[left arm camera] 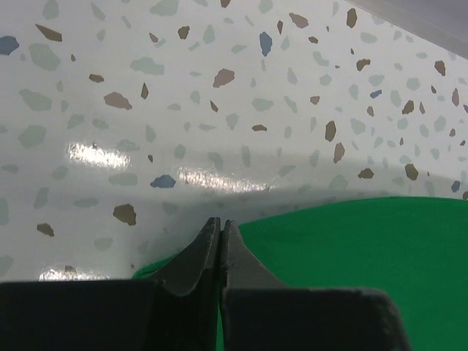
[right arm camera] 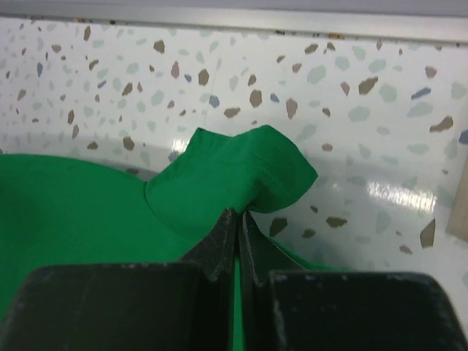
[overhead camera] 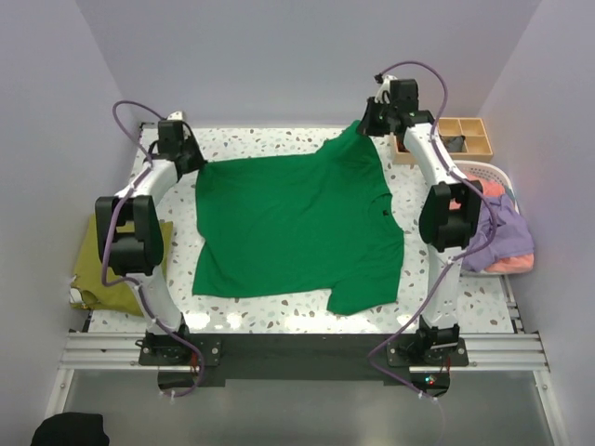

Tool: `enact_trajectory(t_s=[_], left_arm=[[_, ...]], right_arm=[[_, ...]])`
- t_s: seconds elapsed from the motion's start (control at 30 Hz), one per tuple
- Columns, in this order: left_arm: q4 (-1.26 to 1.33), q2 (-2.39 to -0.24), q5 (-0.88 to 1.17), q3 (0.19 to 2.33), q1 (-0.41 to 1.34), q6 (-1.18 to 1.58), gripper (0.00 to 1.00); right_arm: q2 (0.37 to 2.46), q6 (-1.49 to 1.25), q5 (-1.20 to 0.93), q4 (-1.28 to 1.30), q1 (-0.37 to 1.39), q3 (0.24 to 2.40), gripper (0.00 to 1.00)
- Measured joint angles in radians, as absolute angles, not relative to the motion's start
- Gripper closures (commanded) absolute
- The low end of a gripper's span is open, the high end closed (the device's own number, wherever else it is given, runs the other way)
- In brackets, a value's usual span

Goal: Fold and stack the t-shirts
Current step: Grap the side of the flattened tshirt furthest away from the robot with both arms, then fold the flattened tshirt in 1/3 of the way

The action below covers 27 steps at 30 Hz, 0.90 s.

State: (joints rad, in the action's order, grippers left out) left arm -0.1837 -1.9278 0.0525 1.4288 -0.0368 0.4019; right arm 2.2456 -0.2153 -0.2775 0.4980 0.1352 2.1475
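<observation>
The fingers of my left gripper [left arm camera: 219,224] are pressed flat together with no gap, and what they pinch is the far-left corner of the large bright green cloth t-shirt [overhead camera: 297,223], at the hem end, held above the speckled white terrazzo table [overhead camera: 265,318]. My right gripper [right arm camera: 238,213] is clamped just as tight on the far sleeve of the same shirt, and the sleeve cloth bunches up in a raised fold right over the fingertips, lifted a little off the table near its far-right corner. So both of my grips sit on the shirt's far edge, one at each end. The shirt lies spread over the middle of the table with its long axis running left to right, hem toward the left edge and collar toward the right, and from both pairs of jaws the whole body of it lies toward the near edge, toward my bases. The other sleeve points at the near edge, closer to my right arm. I judge that the next move is to let go of this far edge, both arms together, so the shirt stays spread flat. Off the left edge hangs an olive-yellow cloth shirt [overhead camera: 88,265], and past the right edge a white slatted plastic basket [overhead camera: 483,170] holds a lavender cloth [overhead camera: 507,232] and a coral-pink cloth [overhead camera: 509,266]
</observation>
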Motion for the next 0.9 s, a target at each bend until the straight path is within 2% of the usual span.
enact_trajectory(t_s=[0.27,0.43,0.9], left_arm=[[-0.178,-1.779,0.057,1.225,-0.037,0.424,1.0],[-0.184,-1.726,0.056,1.122,-0.037,0.432,1.0],[-0.208,-1.672,0.024,1.057,-0.037,0.436,1.0]], right_arm=[[2.105,-0.214,-0.279,0.493,0.135,1.842,1.0],[2.074,-0.213,-0.279,0.501,0.135,1.734,1.0],[1.837,-0.233,-0.173,0.523,0.157,1.474,1.0]])
